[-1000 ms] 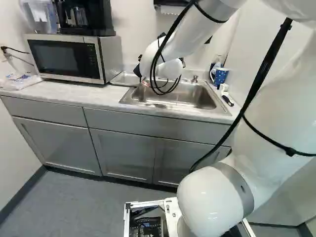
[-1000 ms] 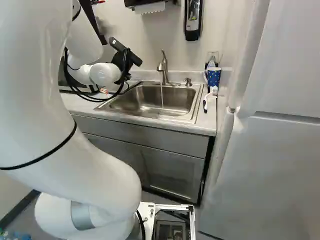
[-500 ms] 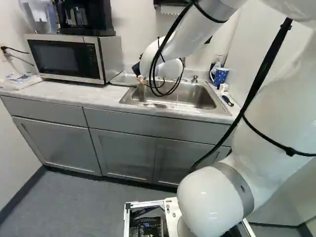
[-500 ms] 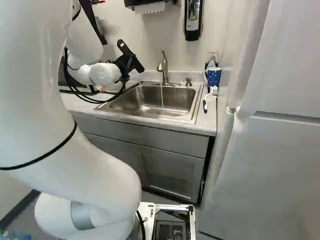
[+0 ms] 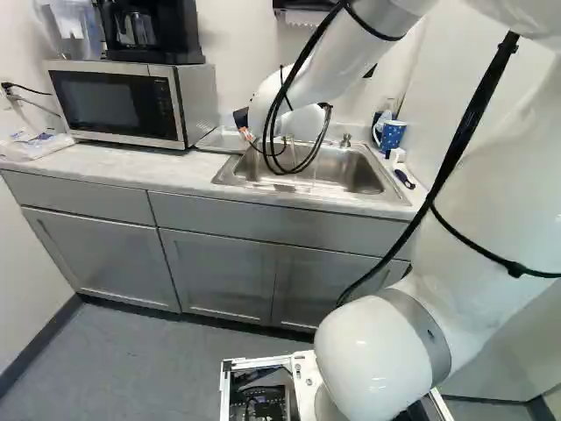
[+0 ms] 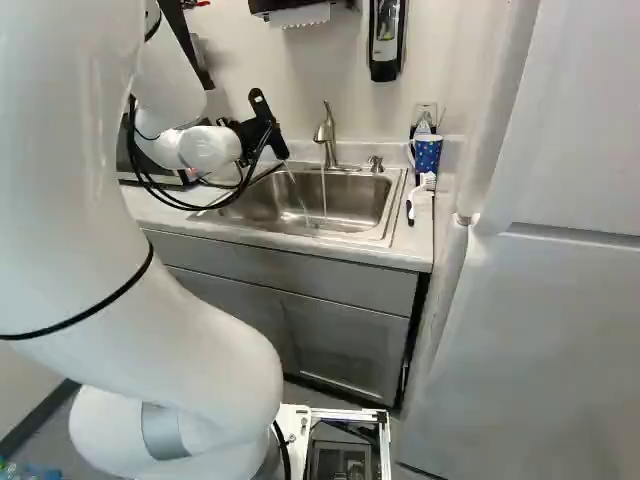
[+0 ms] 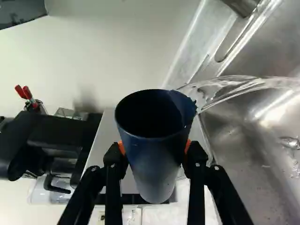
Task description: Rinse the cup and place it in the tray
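Water spills over the rim of the cup (image 7: 157, 173) and arcs down into the sink (image 6: 300, 200). From where I stand, the gripper (image 6: 264, 126) is clamped on that dark blue cup, 1 orange-padded finger on each side, up by the sink's left edge. A 2nd stream falls from the tap (image 6: 326, 132) at the sink's back edge. The tray (image 5: 221, 140) lies on the bench (image 5: 114, 165), between the sink's left edge and the microwave (image 5: 114, 103), which has a coffee maker (image 5: 151, 33) on top. At the bench's back right corner is a spotted blue mug (image 6: 428, 152), and a white brush (image 6: 427, 183) lies near the right edge
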Available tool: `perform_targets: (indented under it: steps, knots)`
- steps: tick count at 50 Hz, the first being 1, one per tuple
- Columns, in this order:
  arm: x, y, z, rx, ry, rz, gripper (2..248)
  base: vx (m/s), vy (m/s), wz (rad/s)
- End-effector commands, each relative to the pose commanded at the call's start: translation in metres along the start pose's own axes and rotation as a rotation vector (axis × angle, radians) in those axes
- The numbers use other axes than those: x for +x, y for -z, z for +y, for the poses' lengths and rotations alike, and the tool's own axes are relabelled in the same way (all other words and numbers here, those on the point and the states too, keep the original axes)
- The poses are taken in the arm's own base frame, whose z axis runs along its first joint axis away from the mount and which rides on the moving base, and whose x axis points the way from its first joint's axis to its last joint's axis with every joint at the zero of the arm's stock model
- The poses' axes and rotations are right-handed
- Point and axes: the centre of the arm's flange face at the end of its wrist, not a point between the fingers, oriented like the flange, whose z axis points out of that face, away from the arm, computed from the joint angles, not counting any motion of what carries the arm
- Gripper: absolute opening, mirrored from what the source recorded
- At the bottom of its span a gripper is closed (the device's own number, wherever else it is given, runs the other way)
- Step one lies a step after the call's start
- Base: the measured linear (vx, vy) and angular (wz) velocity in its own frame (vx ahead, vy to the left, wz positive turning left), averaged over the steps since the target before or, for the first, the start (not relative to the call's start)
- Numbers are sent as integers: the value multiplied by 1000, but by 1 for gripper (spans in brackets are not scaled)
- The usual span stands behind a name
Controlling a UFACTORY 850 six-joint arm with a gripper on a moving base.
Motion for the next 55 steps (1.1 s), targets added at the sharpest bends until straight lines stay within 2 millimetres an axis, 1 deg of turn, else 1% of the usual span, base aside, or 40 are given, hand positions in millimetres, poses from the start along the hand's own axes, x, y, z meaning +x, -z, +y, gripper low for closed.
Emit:
perform_targets:
  steps: [55]
  knots:
    - [0,0,0,0,-578,0,126,0,0,0]
